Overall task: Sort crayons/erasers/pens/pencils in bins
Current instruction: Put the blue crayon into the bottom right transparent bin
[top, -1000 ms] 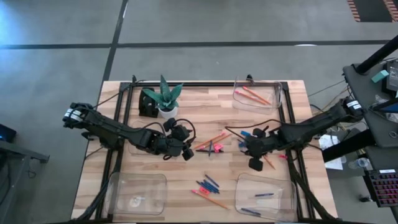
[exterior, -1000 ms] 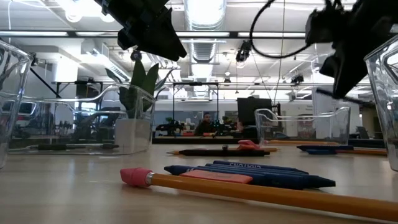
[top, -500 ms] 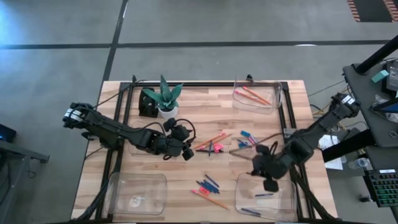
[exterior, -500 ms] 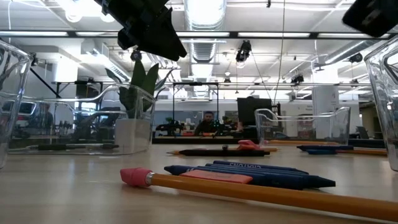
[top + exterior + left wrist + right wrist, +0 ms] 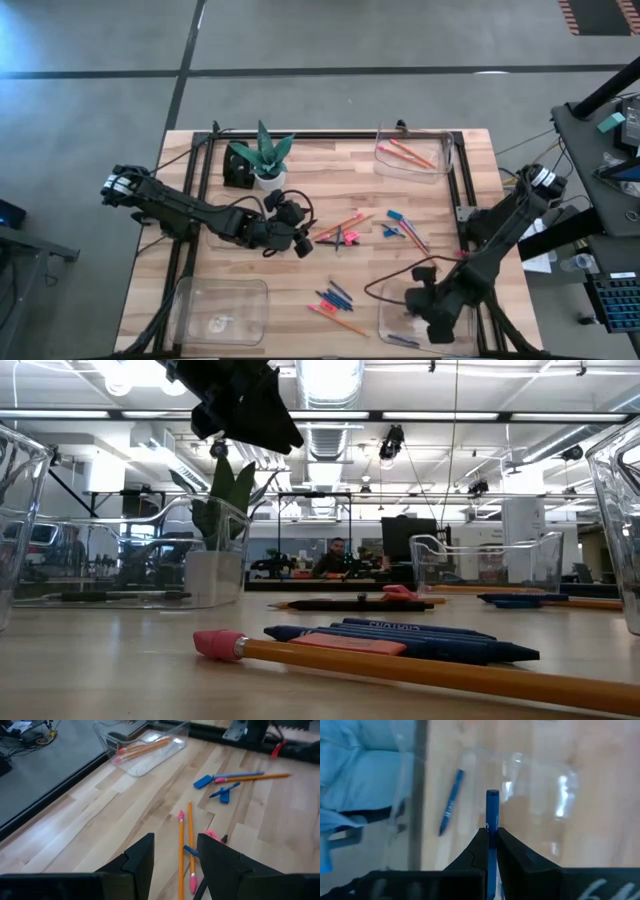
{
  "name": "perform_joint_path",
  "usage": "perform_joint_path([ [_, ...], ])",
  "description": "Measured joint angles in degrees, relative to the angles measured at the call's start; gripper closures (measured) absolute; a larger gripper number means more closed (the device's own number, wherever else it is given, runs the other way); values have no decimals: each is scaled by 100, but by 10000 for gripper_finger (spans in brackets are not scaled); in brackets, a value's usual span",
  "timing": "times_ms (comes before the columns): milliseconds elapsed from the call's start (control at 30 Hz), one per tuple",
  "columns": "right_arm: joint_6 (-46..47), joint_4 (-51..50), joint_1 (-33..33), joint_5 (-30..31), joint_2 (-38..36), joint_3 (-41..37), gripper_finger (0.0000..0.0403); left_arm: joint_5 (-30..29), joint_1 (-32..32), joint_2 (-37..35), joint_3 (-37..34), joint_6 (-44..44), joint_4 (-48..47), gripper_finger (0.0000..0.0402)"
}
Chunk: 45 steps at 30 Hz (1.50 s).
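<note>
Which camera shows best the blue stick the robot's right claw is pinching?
The right wrist view: the blue stick stands up between the right gripper's shut fingers, over a clear bin. From the high view the arm hides it; the low and left wrist views miss it.

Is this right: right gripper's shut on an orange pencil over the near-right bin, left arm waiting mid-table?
Not quite. The right gripper is shut on a blue stick, not an orange pencil; the right wrist view shows it. The rest holds: it is over the near-right bin, and the left gripper waits mid-table.
</note>
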Motion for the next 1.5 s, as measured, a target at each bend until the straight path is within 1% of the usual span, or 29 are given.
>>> perform_joint_path([
  [67, -78, 282, 10, -102, 24, -35, 390, 0, 0, 0, 0, 0, 16, 265],
  [133, -98, 311, 14, -106, 89, -72, 390, 6, 0, 0, 0, -2, 41, 265],
  [267, 357, 182, 5, -161, 366, -240, 390, 75, 0, 0, -5, 0, 81, 265],
  [333, 529, 194, 3, -355, 544, -317, 390, 102, 0, 0, -7, 0, 80, 265],
  [433, 485, 182, -50, -647, 844, -388, 390, 144, 0, 0, -9, 0, 84, 265],
  [567, 445, 159, -248, -802, 1151, -376, 390, 151, -11, 0, -9, -121, 82, 265],
  [733, 323, 149, -307, -930, 1292, -361, 390, 163, -11, -1, -11, -135, 82, 265],
  [867, 328, 160, -305, -766, 1239, -377, 389, 162, -11, -2, -12, -135, 79, 265],
  [933, 397, 214, -305, -617, 1206, -378, 383, 162, -11, -2, -13, -133, 79, 265],
  [1133, 417, 232, -305, -589, 1139, -387, 331, 162, -11, -2, -13, -133, 77, 265],
  [1267, 345, 199, -305, -676, 1048, -391, 300, 162, -12, -2, -13, -133, 76, 265],
  [1400, 258, 154, -305, -732, 587, -394, 286, 162, -15, -2, -13, -135, 77, 265],
  [1500, 72, 130, -305, -474, 61, -394, 286, 162, -15, -2, -15, -135, 77, 265],
])
